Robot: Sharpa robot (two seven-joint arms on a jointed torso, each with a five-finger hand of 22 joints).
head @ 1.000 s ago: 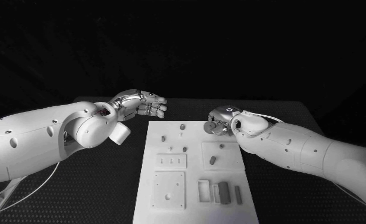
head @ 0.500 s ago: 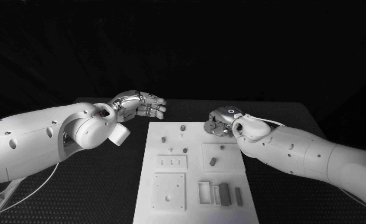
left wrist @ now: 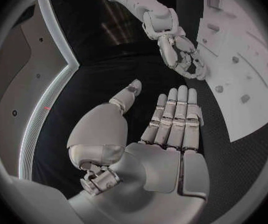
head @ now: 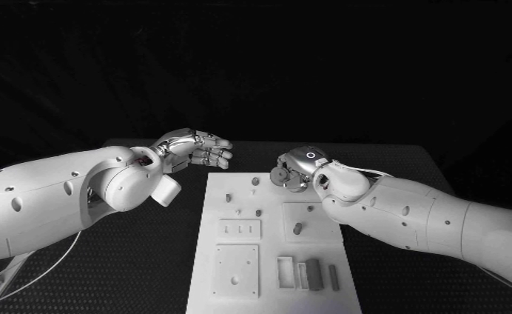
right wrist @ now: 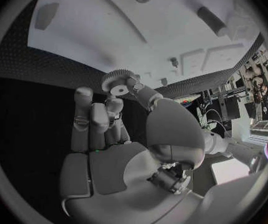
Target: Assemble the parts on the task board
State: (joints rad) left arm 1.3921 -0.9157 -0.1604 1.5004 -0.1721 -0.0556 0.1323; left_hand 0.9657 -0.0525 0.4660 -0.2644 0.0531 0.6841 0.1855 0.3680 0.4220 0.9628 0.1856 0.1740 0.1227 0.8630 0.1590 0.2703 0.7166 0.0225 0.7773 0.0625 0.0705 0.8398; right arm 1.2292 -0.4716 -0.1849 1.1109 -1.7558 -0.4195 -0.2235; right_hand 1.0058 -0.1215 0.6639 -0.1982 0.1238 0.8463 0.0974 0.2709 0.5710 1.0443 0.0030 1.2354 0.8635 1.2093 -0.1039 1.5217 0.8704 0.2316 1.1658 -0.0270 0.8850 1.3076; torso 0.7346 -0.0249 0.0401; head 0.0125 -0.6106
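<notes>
Right hand (head: 297,168) pinches a small gear (right wrist: 117,81) over the task board's (head: 272,284) far end.
The gear's teeth are clear from the right wrist; left hand (head: 195,147) empty, fingers straight, off the board.

One task board (head: 273,255), two hands — left (head: 197,147), right (head: 296,168) — and one gear (right wrist: 117,81).

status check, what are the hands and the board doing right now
Right robot hand pinches a small gear above the board's far end. Left robot hand open, beside the board. Nothing in the way.
</notes>
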